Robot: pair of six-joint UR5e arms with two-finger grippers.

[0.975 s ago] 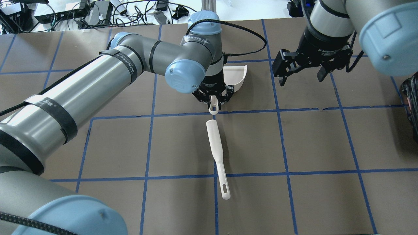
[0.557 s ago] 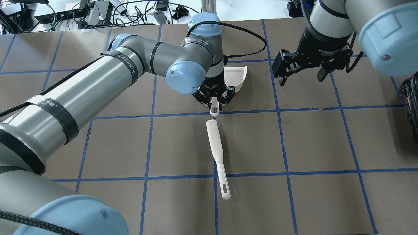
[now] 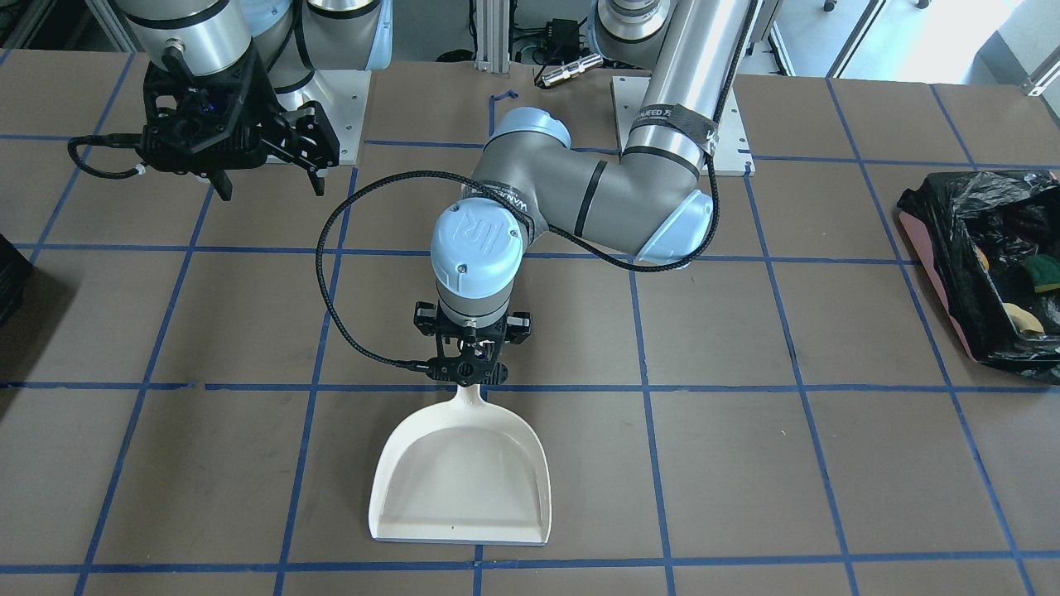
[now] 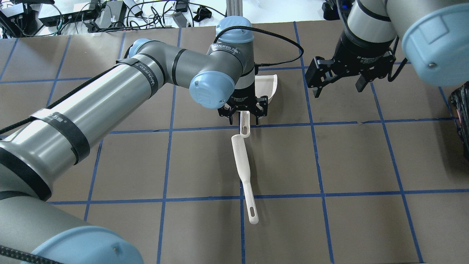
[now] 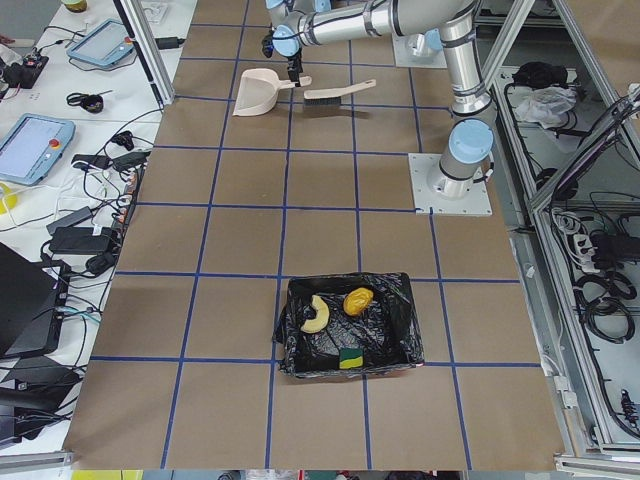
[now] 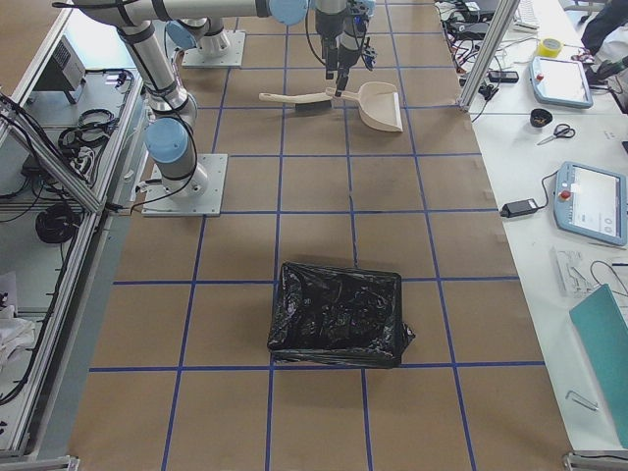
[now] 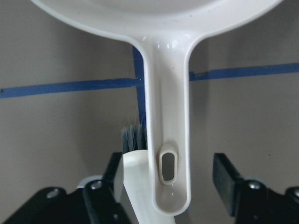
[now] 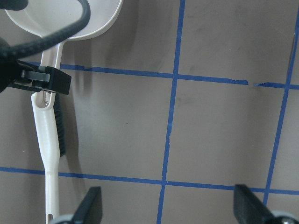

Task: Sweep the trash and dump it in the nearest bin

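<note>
Left gripper (image 7: pixel 169 171) spread either side of dustpan handle (image 7: pixel 166 107), not pinching — handle's long axis runs toward robot, tip beside brush (image 4: pixel 242 161) head. Right gripper (image 4: pixel 339 90) spread, empty, farther off. Trash (image 5: pixel 317 316) already in bin (image 5: pixel 296 350) at tabletop's left end.

Brown flat surface (image 3: pixel 745 331) gridded in blue tape; glossy white plastic dustpan (image 3: pixel 460 472); white long-handled brush (image 4: pixel 242 161), dark bristles; pinkish box-shaped bin (image 3: pixel 952 248) lined black; orange-brown rounded lump (image 5: pixel 358 300), pale-yellow curved peel (image 5: pixel 316 316), yellow-green sponge wedge (image 5: pixel 350 358)
</note>
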